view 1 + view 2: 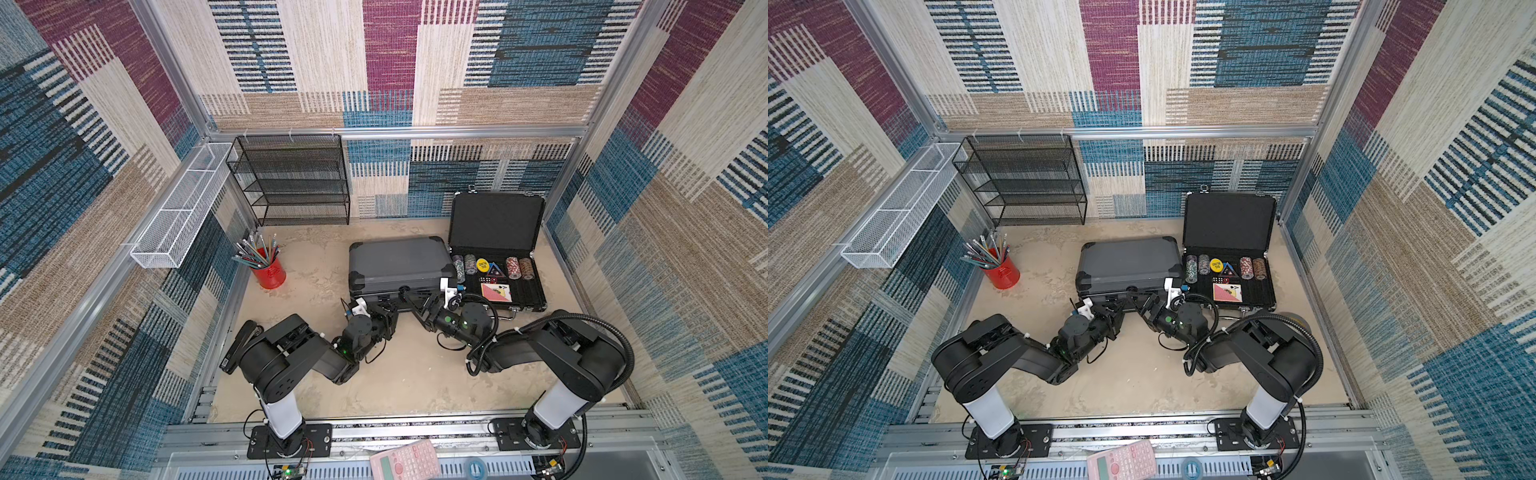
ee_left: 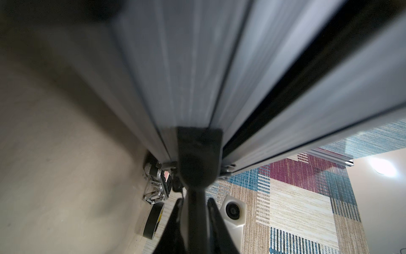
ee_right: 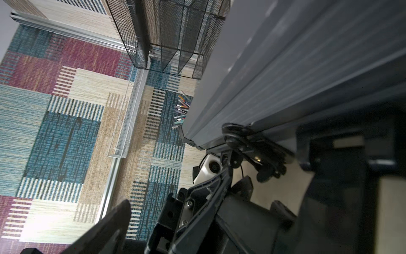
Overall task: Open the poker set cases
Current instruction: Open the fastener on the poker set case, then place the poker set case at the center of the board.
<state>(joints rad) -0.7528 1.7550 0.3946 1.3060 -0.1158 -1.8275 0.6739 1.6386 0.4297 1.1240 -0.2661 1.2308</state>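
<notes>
Both top views showed two poker set cases on the table [image 1: 395,395]. The grey case [image 1: 399,259] [image 1: 1129,262] lay flat near the middle with its lid down. Just to its right the black case [image 1: 494,224] [image 1: 1227,222] stood open, lid upright against the back wall. Only these views showed its contents: four rolls of chips [image 1: 470,264], one yellow disc [image 1: 482,264] and one red-backed card deck [image 1: 496,292].

Two arms met at the grey case's front edge. The left gripper [image 1: 390,309] [image 1: 1119,308] had its jaws nearly together, its tip at that edge. Whether it pinched anything could not be told. The right gripper [image 1: 413,301] [image 1: 1140,301] sat beside it with its jaws spread.

The left wrist view gave the grey case [image 2: 175,77] up close: blurred ribbed panels with one dark line running between the two halves.

The right wrist view alone showed a black fitting [image 3: 252,145] on the case's front. One wide-set finger [image 3: 109,224] sat far off to the side.

Elsewhere stood one black mesh shelf [image 1: 297,178], one white wire basket [image 1: 183,203], one red cup of pencils [image 1: 271,272] and one pink calculator [image 1: 405,461].
</notes>
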